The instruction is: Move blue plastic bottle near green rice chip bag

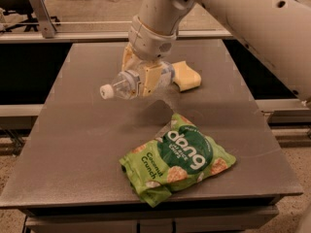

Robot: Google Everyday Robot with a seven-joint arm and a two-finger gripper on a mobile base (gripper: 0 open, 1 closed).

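My gripper (142,76) is shut on the blue plastic bottle (127,84). It holds the bottle on its side above the table, white cap pointing left. The bottle hangs over the table's middle, up and left of the green rice chip bag (176,158). The bag lies flat near the front edge, crinkled, with a dark green "dang" circle and "Coconut Crunch" text. The bottle's shadow falls on the table just behind the bag. Bottle and bag do not touch.
A yellow sponge (186,75) lies on the grey table (73,130) just right of the gripper. My white arm (233,13) crosses the upper right of the view. A rail runs behind the table's far edge.
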